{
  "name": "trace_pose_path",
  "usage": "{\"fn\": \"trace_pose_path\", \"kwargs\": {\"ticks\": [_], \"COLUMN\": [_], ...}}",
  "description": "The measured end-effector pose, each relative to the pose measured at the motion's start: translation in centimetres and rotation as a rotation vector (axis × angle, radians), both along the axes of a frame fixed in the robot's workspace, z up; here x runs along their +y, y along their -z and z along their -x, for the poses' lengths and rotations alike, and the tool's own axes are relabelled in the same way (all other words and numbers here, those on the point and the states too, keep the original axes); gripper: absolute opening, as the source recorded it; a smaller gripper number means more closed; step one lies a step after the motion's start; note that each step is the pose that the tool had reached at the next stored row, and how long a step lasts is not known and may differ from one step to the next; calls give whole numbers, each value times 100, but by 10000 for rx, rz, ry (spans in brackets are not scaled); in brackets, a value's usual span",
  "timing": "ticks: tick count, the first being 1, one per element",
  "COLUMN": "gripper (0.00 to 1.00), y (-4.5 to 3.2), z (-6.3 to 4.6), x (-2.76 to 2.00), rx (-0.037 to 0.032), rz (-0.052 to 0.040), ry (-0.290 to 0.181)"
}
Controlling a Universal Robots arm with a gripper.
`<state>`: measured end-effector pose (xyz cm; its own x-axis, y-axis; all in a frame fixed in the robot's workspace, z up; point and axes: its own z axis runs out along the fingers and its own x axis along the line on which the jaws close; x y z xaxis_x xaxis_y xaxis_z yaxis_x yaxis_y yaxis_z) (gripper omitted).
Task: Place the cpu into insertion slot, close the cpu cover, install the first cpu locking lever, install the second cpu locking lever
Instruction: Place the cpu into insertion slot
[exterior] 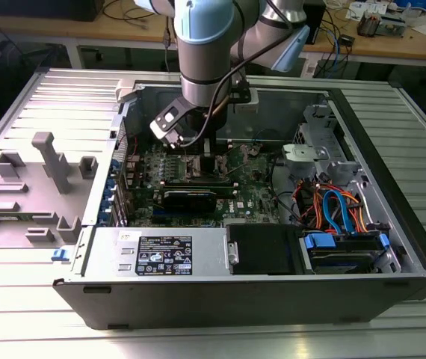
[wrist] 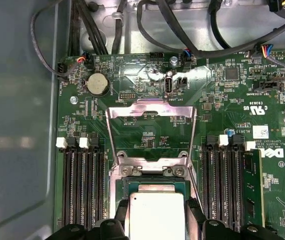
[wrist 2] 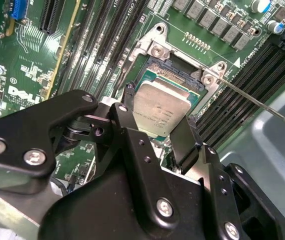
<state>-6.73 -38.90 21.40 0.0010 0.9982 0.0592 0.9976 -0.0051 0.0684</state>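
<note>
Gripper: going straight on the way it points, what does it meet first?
The gripper, shut on the cpu, points at the insertion slot; the cpu would meet that first. Depth is unclear: they may be touching.

Exterior view above case [exterior: 198, 299]; both wrist views close on cpu [wrist 2: 160, 110] [wrist: 155, 215]

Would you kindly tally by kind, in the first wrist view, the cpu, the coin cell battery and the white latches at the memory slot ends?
cpu: 1
coin cell battery: 1
white slot latches: 4
Total: 6
</note>
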Motion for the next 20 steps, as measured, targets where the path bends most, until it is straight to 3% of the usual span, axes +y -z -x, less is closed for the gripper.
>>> {"fn": "trace_pose_path", "kwargs": {"ticks": [5, 11, 20], "gripper": [54, 54, 54], "y": [27, 73, 79], "z": [3, -3, -20], "x": [0, 0, 1], "rx": [30, 210, 211], "rz": [-3, -1, -3], "ry": [1, -2, -1]}}
